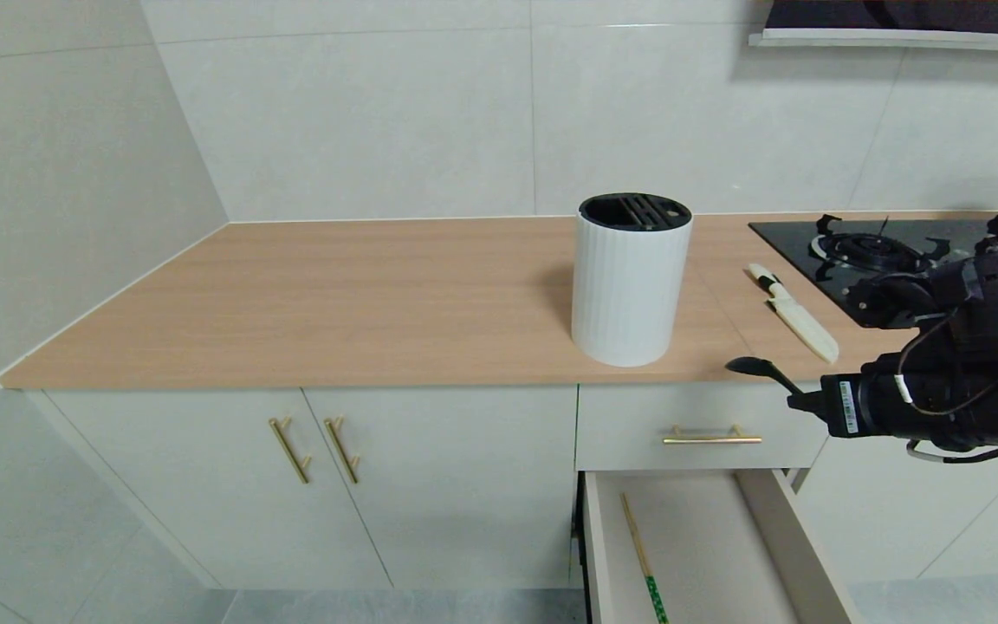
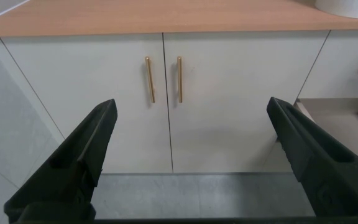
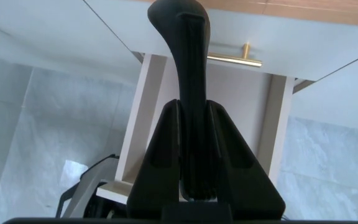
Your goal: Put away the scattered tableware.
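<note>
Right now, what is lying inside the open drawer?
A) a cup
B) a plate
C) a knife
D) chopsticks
D: green-tipped chopsticks lie on the floor of the open drawer, while the knife is up on the counter.

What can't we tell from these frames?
Black utensil: handle end hidden by the right gripper, right wrist view.
Chopstick: lower end cut off by head view's bottom edge.
Stove: right part hidden behind the right arm, head view.
Drawer: front cut off, same edge.
</note>
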